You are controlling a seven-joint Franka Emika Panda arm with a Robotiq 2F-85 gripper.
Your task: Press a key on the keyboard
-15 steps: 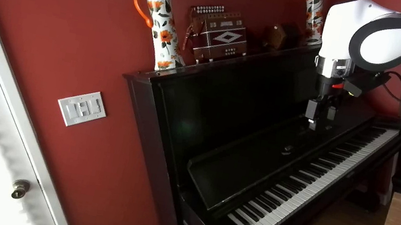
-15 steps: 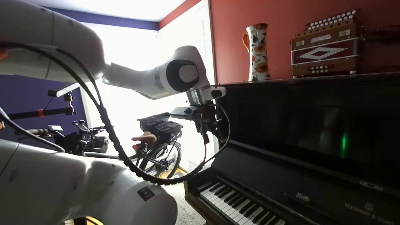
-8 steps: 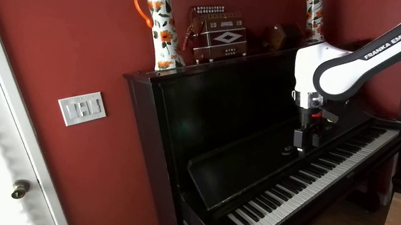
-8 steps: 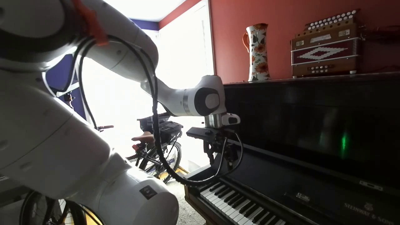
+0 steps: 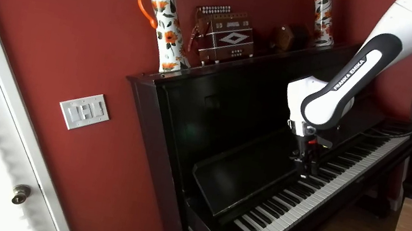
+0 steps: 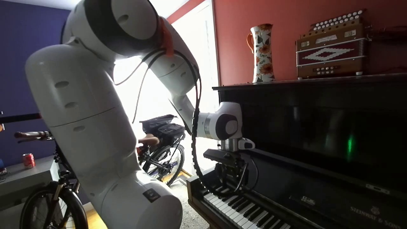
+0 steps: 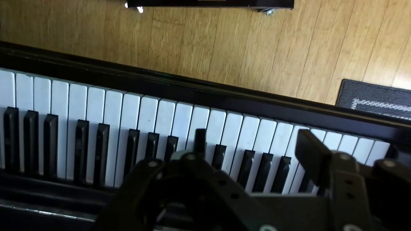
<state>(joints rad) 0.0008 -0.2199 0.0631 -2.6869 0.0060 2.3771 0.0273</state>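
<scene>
The keyboard (image 5: 302,208), a long row of white and shorter black keys, runs along the glossy black upright piano. It also shows in an exterior view (image 6: 233,216), where the arm's cable crosses part of it, and fills the middle of the wrist view (image 7: 147,112). My gripper (image 5: 308,172) points down over the back part of the keys. It also shows dark in an exterior view (image 6: 230,184). In the wrist view my gripper (image 7: 253,147) is open and empty, its two fingers wide apart above the keys. I cannot tell whether a fingertip touches a key.
The piano's upright front panel (image 5: 231,115) rises behind the keys. On its top stand a floral pitcher (image 5: 169,32), an accordion (image 5: 228,37) and a floral vase (image 5: 323,19). A bicycle (image 6: 165,159) stands behind the arm. A doormat (image 7: 379,99) lies on the wooden floor.
My arm has reached out and lowered. The gripper has come down from in front of the piano's panel to just over the keys. The piano and the things on it have not moved.
</scene>
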